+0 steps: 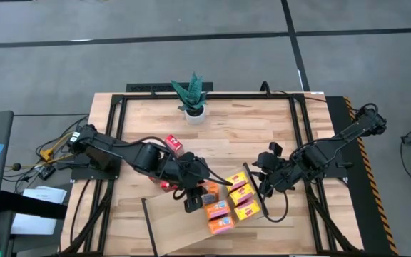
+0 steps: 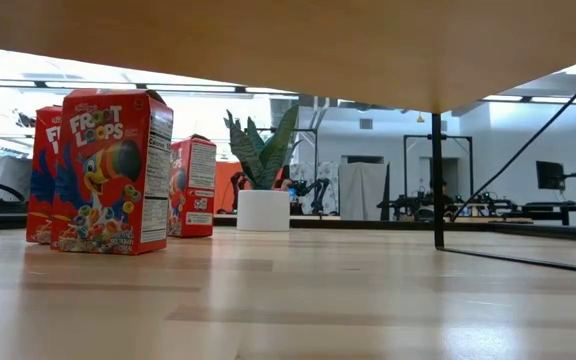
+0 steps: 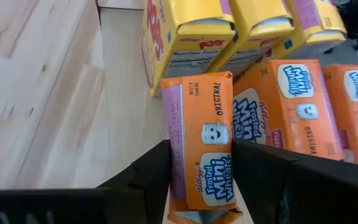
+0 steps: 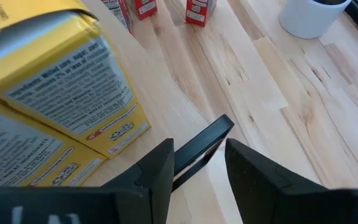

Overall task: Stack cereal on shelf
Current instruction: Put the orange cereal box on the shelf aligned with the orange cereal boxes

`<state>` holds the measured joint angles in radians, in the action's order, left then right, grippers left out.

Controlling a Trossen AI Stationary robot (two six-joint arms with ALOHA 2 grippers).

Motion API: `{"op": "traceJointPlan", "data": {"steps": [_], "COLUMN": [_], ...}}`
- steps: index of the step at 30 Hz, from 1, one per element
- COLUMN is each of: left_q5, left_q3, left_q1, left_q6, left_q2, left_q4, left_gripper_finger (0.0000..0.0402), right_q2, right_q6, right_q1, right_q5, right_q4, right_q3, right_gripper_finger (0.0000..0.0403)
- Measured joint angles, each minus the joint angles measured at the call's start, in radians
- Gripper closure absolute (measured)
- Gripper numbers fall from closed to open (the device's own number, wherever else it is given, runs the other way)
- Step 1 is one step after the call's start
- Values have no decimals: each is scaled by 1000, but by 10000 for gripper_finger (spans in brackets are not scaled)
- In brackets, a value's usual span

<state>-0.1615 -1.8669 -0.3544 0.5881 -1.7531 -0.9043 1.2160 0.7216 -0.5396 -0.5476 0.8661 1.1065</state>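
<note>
Left claw (image 3: 201, 171) grips an orange cereal box (image 3: 202, 146) on the shelf (image 1: 180, 225), beside the orange row. Right claw (image 4: 199, 165), open, straddles the shelf's black rail (image 4: 202, 148); bare bench (image 1: 241, 132) beyond.

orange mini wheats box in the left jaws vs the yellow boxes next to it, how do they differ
The orange Mini-Wheats box sits between the left gripper jaws; the yellow boxes stand free. The orange one shows its printed top with the Frosted Mini-Wheats label; the yellow ones show their top flaps and nutrition-panel sides. Both are small cardboard cereal boxes, together on the shelf.
</note>
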Motion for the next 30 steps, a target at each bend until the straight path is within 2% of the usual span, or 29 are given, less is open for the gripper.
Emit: {"op": "traceJointPlan", "data": {"steps": [17, 30], "left_q5": [-20, -2], "left_q3": [0, 0], "left_q1": [1, 1], "left_q6": [-4, 9], "left_q2": [0, 0], "left_q4": [2, 12], "left_gripper_finger": [251, 192], "right_q2": [0, 0], "right_q6": [2, 3], "right_q1": [0, 0], "right_q5": [0, 0], "right_q4": [0, 0], "right_q3": [0, 0], "right_gripper_finger": [229, 228]}}
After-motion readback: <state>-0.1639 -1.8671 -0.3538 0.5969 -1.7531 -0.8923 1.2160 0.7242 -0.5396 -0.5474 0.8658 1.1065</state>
